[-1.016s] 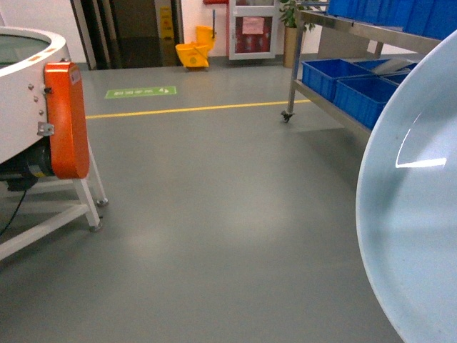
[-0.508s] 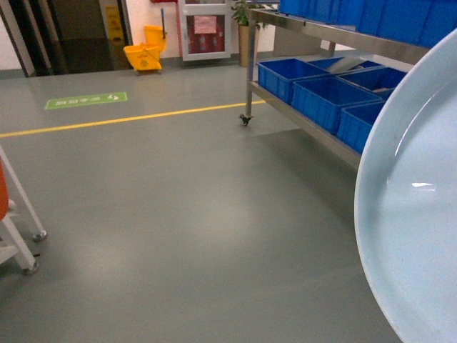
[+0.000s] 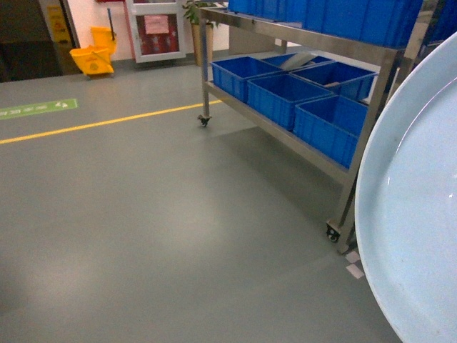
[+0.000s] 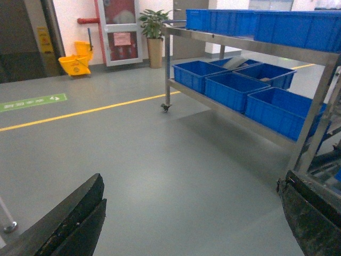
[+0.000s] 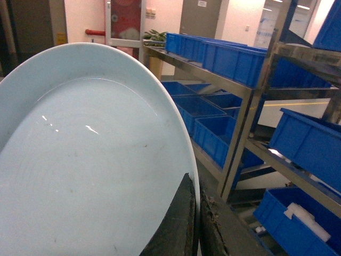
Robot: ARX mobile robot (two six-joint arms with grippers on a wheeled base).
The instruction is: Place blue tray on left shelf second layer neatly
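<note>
The pale blue tray (image 3: pixel 418 214) fills the right edge of the head view, held tilted on edge. In the right wrist view the blue tray (image 5: pixel 80 160) covers the left half, and my right gripper (image 5: pixel 195 186) is shut on its rim. The left shelf (image 3: pixel 321 41) is a steel rack ahead and to the right. Both of its visible tiers hold deep-blue crates (image 3: pixel 285 89), and I cannot tell which tier is the second layer. My left gripper (image 4: pixel 193 176) is open over bare floor, with the left shelf (image 4: pixel 250 45) to its right.
A second steel rack (image 5: pixel 309 58) with blue crates stands close on the right. The left shelf's near caster (image 3: pixel 333 232) rests on the grey floor. A yellow floor line (image 3: pixel 107 121), a yellow mop bucket (image 3: pixel 93 61) and a potted plant (image 4: pixel 154 32) lie further back.
The head view has swung to the right: the white and orange machine has left the frame and the steel rack has come nearer and toward the middle. The tray stays at the right edge.
</note>
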